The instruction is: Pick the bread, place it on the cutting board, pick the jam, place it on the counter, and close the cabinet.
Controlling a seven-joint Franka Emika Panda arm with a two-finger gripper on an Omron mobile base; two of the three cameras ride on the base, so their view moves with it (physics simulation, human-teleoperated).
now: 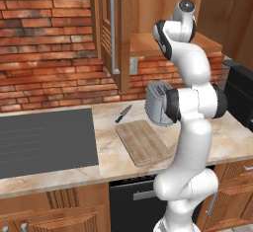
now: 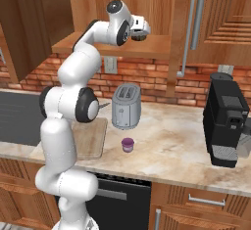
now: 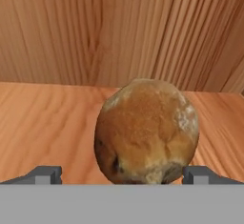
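Inside the open cabinet (image 2: 191,23), on its wooden shelf (image 3: 43,123), the gripper (image 3: 121,176) is reaching down at a slant toward the bread (image 3: 147,131). Its fingertips (image 3: 47,174) are standing wide apart, either side of the roll, gripping nothing yet; the spread looks set to clear the roll's width before closing. Bread: sitting on the shelf, near the back panel. Below, the cutting board (image 1: 142,141) is lying bare on the counter (image 2: 176,141), awaiting the roll. Jam (image 2: 128,145): already resting on the counter, just before the toaster (image 2: 126,105). Cabinet door: hanging open, still to be shut.
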